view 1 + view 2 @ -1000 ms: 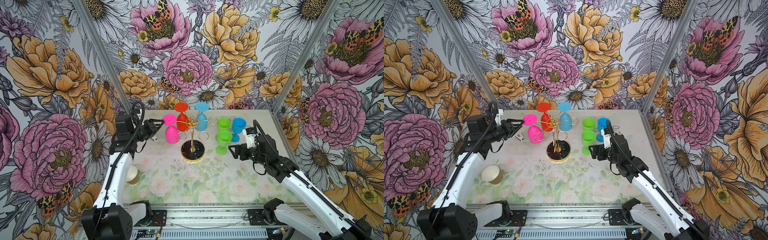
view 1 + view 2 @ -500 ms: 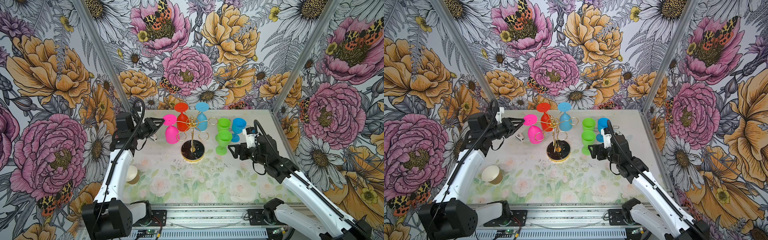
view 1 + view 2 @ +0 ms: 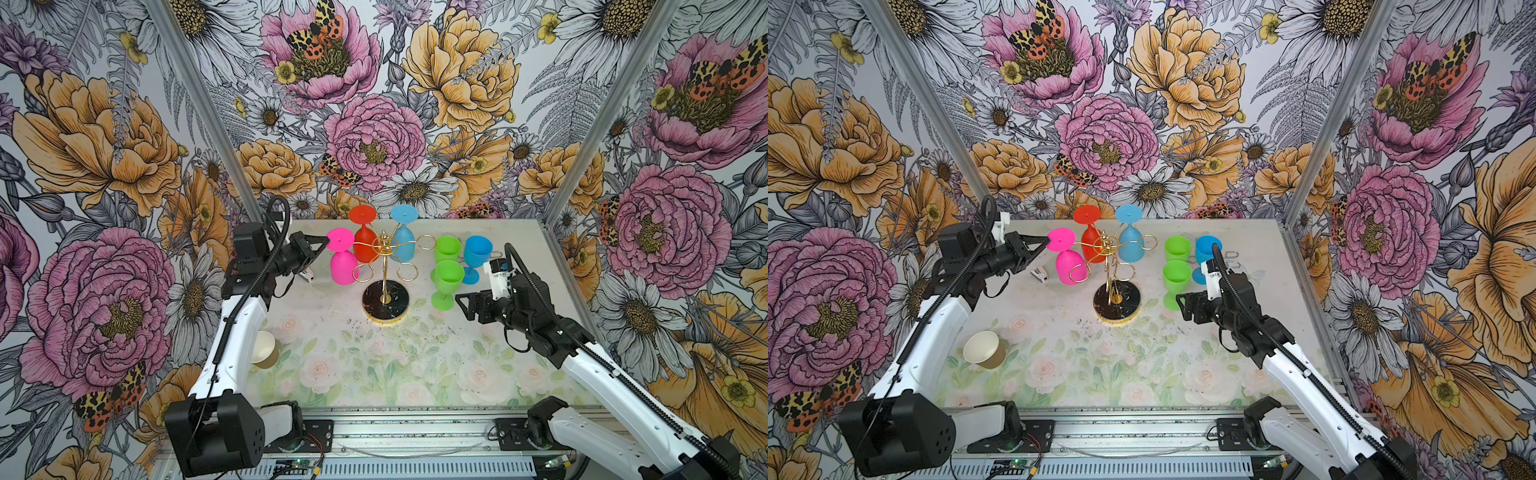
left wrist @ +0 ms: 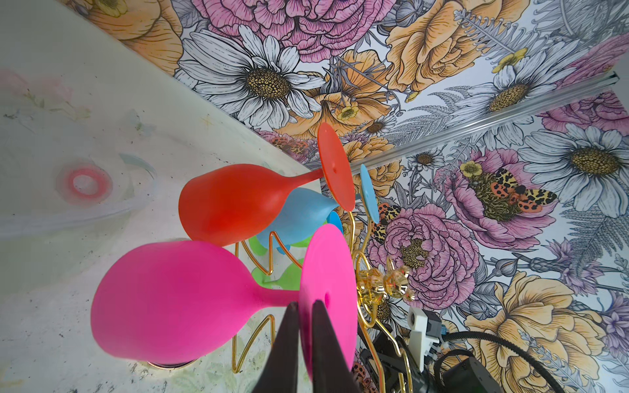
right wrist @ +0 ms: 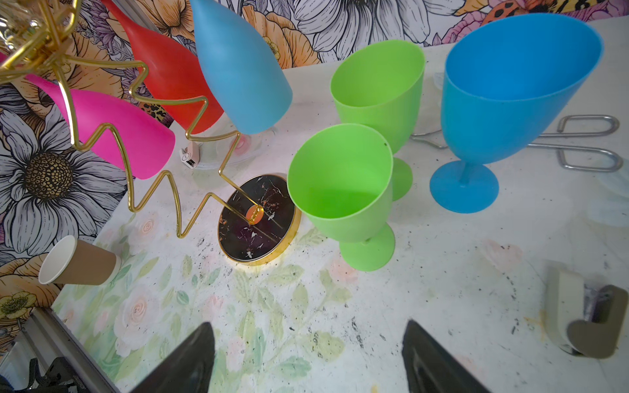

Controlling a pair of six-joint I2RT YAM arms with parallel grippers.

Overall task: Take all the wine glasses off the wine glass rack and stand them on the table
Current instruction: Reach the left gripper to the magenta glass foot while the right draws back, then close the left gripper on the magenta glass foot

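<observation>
I read the top views as a clock centred on the pole of the wine glass rack [image 3: 395, 307]. My left gripper [image 3: 320, 243] reaches in from nine o'clock. Its jaws are pinched shut on the foot rim of the pink wine glass [image 3: 344, 266], and the wrist view shows both dark fingers [image 4: 286, 343] clamping the edge of that disc. The glass hangs bowl-down at about ten o'clock, with a red glass [image 3: 365, 249] at eleven and a light blue glass [image 3: 404, 247] at one.

The pink one looks like matte plastic to me: light, hard to break and slightly flexible. An edge pinch on the foot may let it swing or twist, so the stem just under the foot would be a steadier hold. The thin wire stand could tip if I drag sideways.

At four o'clock my right gripper [image 3: 462, 302] hangs wide open and empty.

I can't see how the stem sits in its loop. The foot hides it in the wrist view, and the wire is too fine from above.
</observation>
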